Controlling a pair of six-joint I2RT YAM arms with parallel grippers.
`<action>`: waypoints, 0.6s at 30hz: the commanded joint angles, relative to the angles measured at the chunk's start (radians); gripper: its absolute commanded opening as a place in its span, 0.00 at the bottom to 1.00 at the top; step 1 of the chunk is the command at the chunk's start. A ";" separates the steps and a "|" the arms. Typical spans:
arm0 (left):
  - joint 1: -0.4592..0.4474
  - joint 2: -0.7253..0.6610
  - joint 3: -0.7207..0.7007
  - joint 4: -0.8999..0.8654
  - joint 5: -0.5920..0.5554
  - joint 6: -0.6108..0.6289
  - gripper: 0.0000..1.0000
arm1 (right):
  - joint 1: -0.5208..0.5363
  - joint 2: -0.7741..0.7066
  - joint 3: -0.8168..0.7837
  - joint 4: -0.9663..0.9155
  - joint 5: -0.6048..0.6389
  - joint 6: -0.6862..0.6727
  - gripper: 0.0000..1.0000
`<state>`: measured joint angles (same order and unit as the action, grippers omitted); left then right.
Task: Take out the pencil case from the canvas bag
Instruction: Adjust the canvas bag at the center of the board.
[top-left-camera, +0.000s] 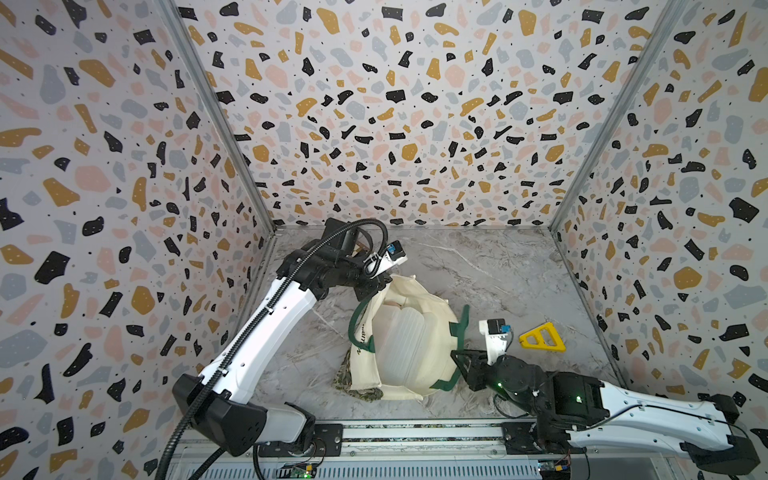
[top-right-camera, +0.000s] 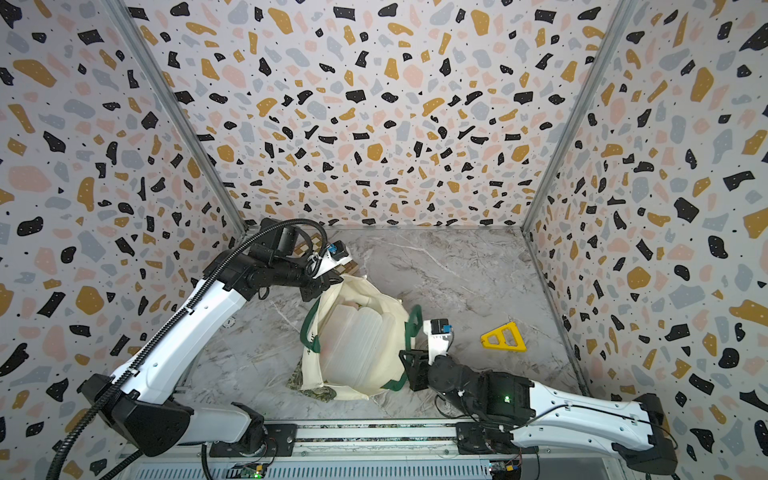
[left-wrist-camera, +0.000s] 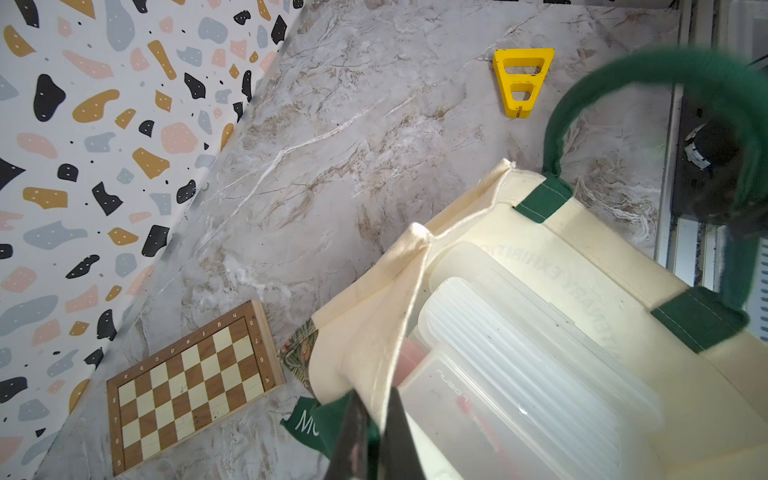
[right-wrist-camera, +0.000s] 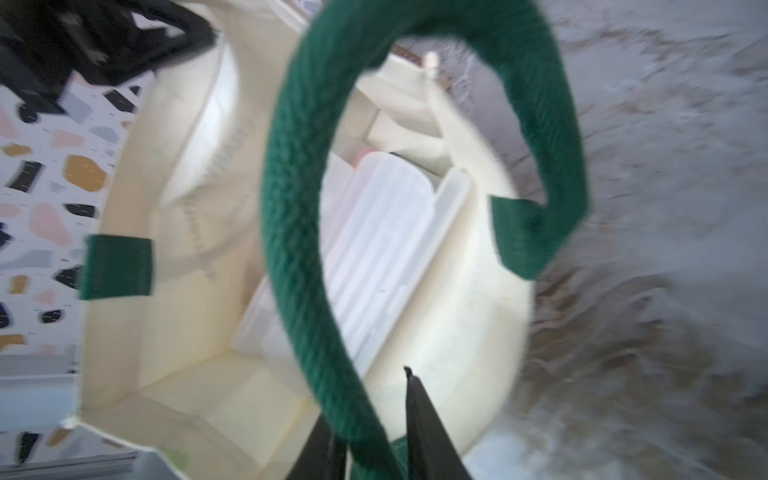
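The cream canvas bag (top-left-camera: 419, 299) (top-right-camera: 357, 291) (left-wrist-camera: 561, 232) (right-wrist-camera: 183, 332) lies open-mouthed mid-table in both top views. Inside it lies a translucent ribbed pencil case (top-left-camera: 401, 345) (top-right-camera: 353, 345) (left-wrist-camera: 519, 365) (right-wrist-camera: 386, 232), with a second clear case (left-wrist-camera: 457, 415) beside it. My left gripper (top-left-camera: 376, 291) (top-right-camera: 322, 291) (left-wrist-camera: 374, 395) is shut on the bag's far rim, pinching cream cloth and green strap. My right gripper (top-left-camera: 457, 358) (top-right-camera: 405, 357) (right-wrist-camera: 365, 395) is at the bag's right side. Its jaws stand apart, with the green handle (top-left-camera: 462, 322) (right-wrist-camera: 291, 208) running loosely between them.
A yellow triangular piece (top-left-camera: 542, 338) (top-right-camera: 505, 337) (left-wrist-camera: 521, 81) lies right of the bag. A wooden chessboard (left-wrist-camera: 191, 386) (top-right-camera: 305, 247) sits in the back left corner, mostly behind my left arm. Patterned walls close three sides, and a metal rail (top-left-camera: 415, 436) runs along the front.
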<state>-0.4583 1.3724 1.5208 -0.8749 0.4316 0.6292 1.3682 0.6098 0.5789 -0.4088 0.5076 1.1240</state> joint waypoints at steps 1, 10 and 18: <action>0.003 -0.036 0.012 0.106 0.028 0.023 0.00 | 0.004 -0.071 -0.022 -0.271 0.073 0.265 0.51; 0.003 -0.031 0.015 0.114 0.025 0.024 0.00 | 0.004 0.122 0.261 -0.696 0.219 0.374 1.00; 0.003 -0.039 0.001 0.117 0.016 0.030 0.00 | 0.001 0.285 0.514 -0.912 0.401 0.320 0.99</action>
<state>-0.4572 1.3724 1.5150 -0.8734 0.4225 0.6392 1.3682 0.8829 1.0229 -1.1618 0.7872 1.4719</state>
